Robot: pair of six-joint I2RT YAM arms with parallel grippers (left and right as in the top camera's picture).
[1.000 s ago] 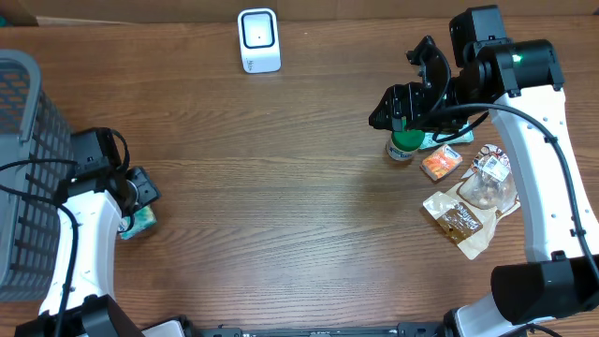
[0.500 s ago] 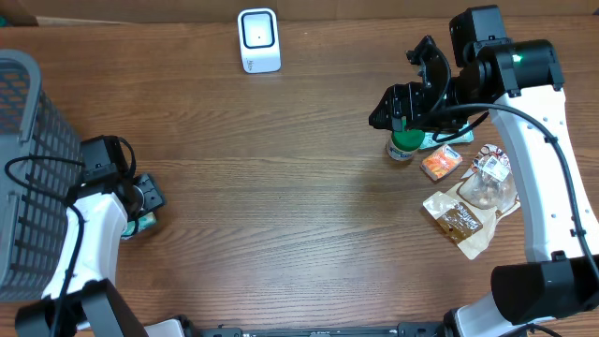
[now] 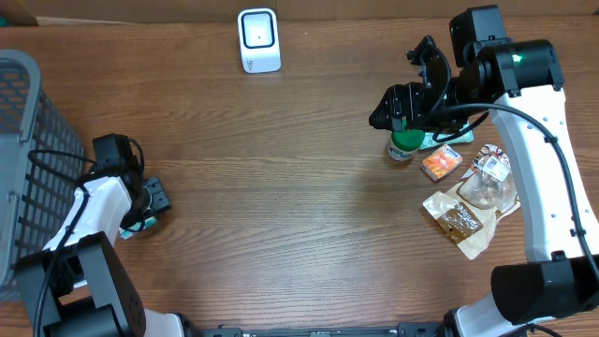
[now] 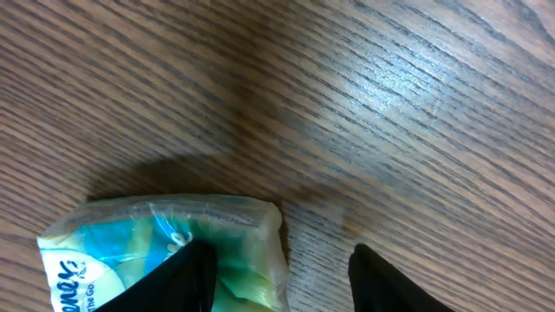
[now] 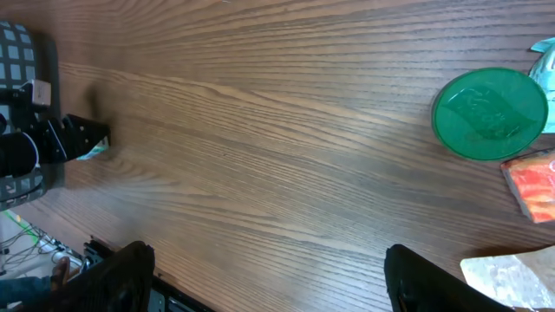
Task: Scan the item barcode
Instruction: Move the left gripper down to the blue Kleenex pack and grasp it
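The glossy, crinkled tissue pack (image 4: 130,247) lies at eight o'clock on the grained wooden table (image 3: 309,215). Its soft corner sits between the left gripper's (image 4: 279,251) parted jaws, ungripped. The right gripper (image 5: 266,251) gapes empty.

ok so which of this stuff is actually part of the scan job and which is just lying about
In the job: tissue pack, left gripper over it, white scanner.
Lying about for now: green-lidded jar, orange packet, clear bag, brown pouch, grey basket.
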